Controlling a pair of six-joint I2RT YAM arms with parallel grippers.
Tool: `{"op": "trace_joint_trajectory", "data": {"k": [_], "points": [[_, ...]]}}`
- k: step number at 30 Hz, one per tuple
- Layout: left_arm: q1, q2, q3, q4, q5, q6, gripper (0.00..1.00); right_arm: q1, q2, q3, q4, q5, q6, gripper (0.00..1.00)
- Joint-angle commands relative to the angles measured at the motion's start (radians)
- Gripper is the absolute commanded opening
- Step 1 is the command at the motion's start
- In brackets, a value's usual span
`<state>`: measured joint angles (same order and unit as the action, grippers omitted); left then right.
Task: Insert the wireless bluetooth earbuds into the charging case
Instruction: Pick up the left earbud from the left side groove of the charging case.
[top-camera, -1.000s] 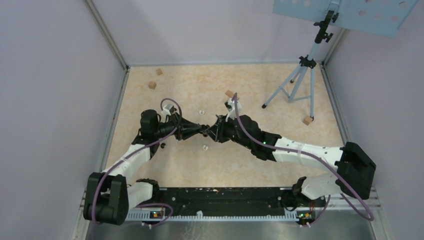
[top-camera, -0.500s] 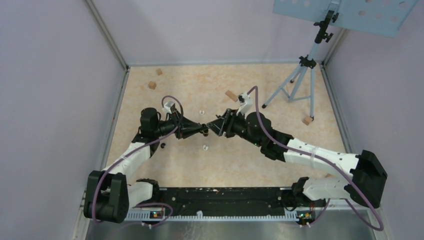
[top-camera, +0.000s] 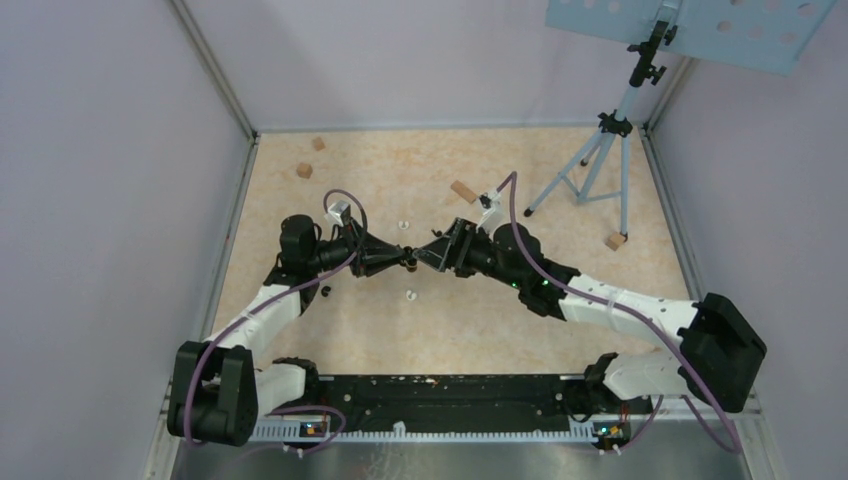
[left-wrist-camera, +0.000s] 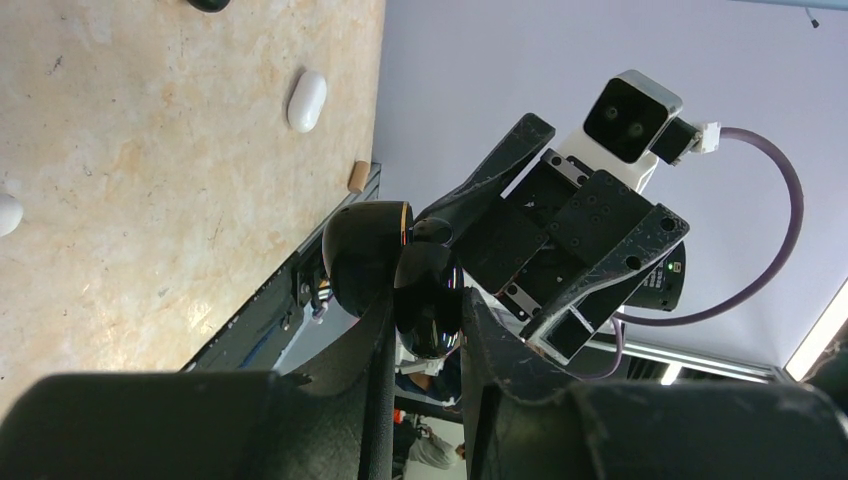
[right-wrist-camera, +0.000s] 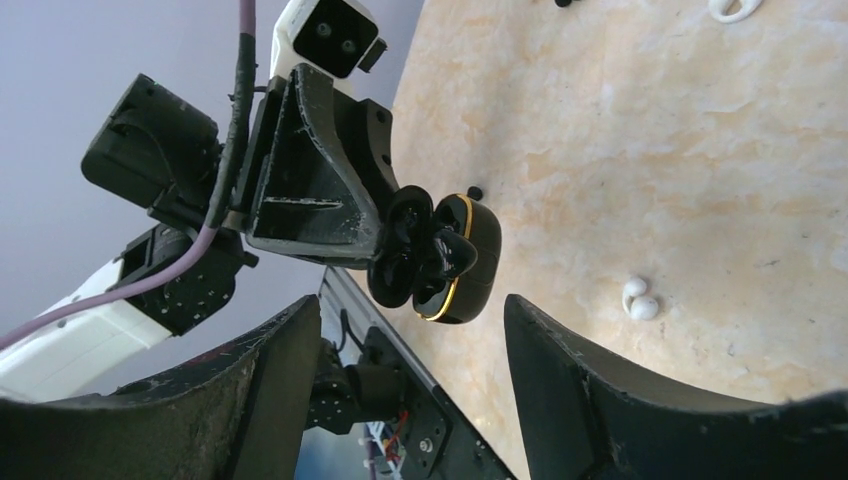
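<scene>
My left gripper (top-camera: 400, 262) is shut on the black charging case (left-wrist-camera: 428, 300) and holds it in the air over the table's middle. The case's lid (left-wrist-camera: 365, 255) is swung open. In the right wrist view the case (right-wrist-camera: 465, 265) shows a gold rim, with glossy black shapes (right-wrist-camera: 410, 235) at its open face. Whether any earbuds sit in it, and how deep, I cannot tell. My right gripper (top-camera: 428, 253) faces the case from the right, open, with nothing between its fingers (right-wrist-camera: 575, 380). It stands just short of the case. A white earbud pair (right-wrist-camera: 640, 300) lies on the table below.
White earbuds (top-camera: 404, 225) (top-camera: 410, 295) lie on the table near both grippers, and a small black piece (top-camera: 326, 292) lies by the left arm. Wooden blocks (top-camera: 304, 170) (top-camera: 461, 190) (top-camera: 615, 240) are scattered around. A tripod (top-camera: 600, 150) stands at the back right.
My right gripper has opened and drawn back a little to the right from the case, turning its wrist. The left gripper has kept the case still.
</scene>
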<state>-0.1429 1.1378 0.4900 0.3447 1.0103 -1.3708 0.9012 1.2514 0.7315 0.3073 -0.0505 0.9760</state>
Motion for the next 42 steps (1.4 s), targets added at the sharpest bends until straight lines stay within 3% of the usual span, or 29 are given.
{"op": "trace_joint_trajectory", "data": {"k": [1, 12, 42], "points": [[0.002, -0.009, 0.035, 0.044, 0.017, 0.017, 0.0, -0.007, 0.026, 0.003, 0.105, -0.043, 0.037, 0.66], [0.002, -0.015, 0.035, 0.04, 0.019, 0.015, 0.0, -0.009, 0.074, 0.023, 0.103, -0.006, 0.049, 0.52], [0.002, -0.015, 0.03, 0.042, 0.02, 0.019, 0.0, -0.033, 0.151, 0.027, 0.199, -0.008, 0.125, 0.4]]}}
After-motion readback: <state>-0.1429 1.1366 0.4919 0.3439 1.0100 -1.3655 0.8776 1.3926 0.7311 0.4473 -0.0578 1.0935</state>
